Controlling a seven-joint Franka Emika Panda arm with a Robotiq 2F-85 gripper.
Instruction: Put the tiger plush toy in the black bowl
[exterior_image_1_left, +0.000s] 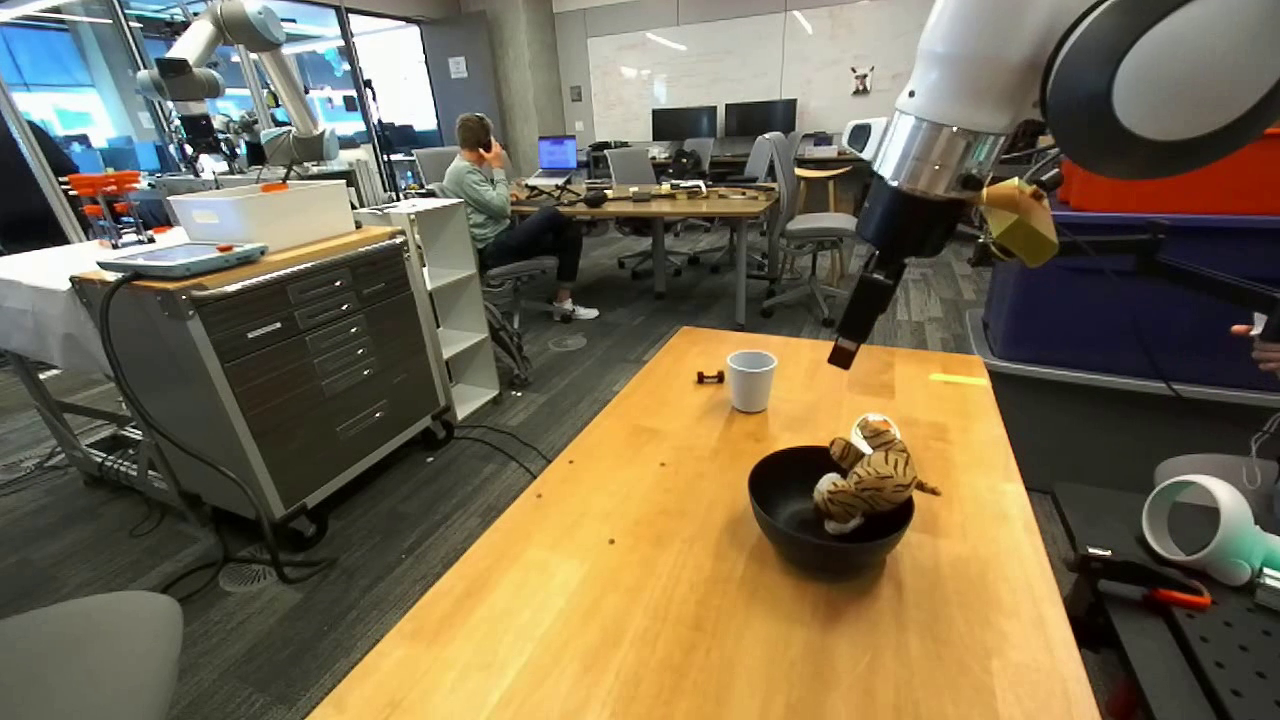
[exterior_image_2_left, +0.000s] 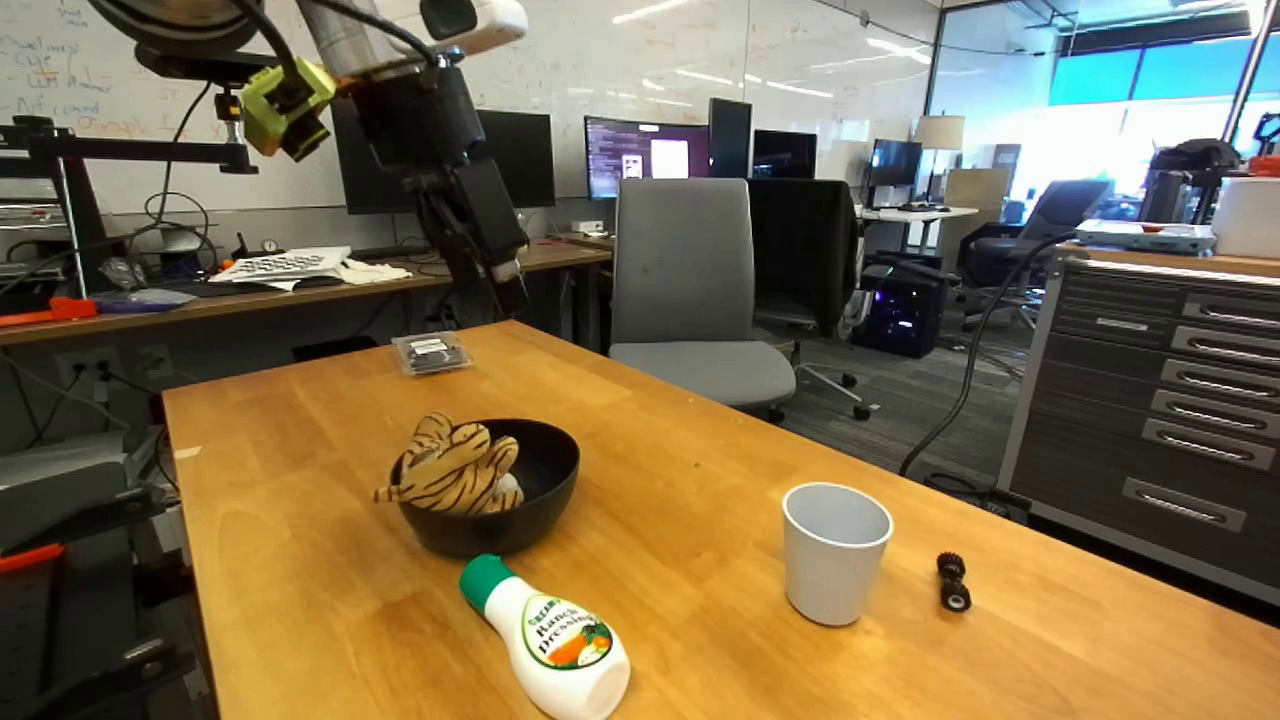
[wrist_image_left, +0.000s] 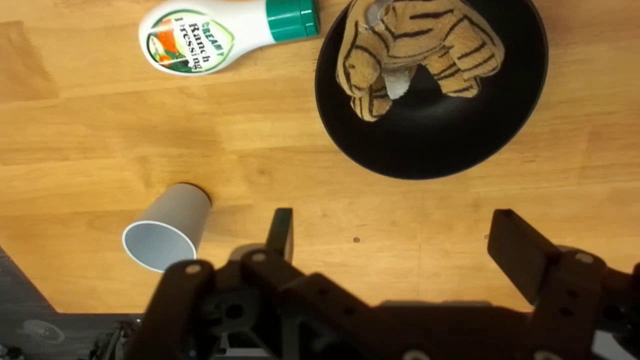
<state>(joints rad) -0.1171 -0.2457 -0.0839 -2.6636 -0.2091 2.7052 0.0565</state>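
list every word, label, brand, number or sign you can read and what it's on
"CREAMY": label on the white bottle
"Ranch Dressing": same label
Too small or blurred to read reliably: whiteboard handwriting, lit monitor, laptop screen, clear package's label, drawer label, posted sheet

"What have you counted on the table (exterior_image_1_left: 600, 620)?"
"One bowl (exterior_image_1_left: 820, 555), and one tiger (exterior_image_1_left: 880, 480) in it."
"And toward the far left corner, in an exterior view?"
"One cup (exterior_image_1_left: 751, 385) there, and one dumbbell-shaped piece (exterior_image_1_left: 710, 377) nearer the left edge."
"How many of the dressing sort?"
"One bottle (exterior_image_2_left: 550, 645), in an exterior view nearer the left edge than the right."
"And up by the far edge there?"
"One clear box (exterior_image_2_left: 431, 353)."
"Above the table?"
"One gripper (wrist_image_left: 392, 220), with two fingers (wrist_image_left: 520, 255) in the wrist view."
"Who sits past the far edge, in an exterior view?"
"I make it one man (exterior_image_1_left: 487, 210)."
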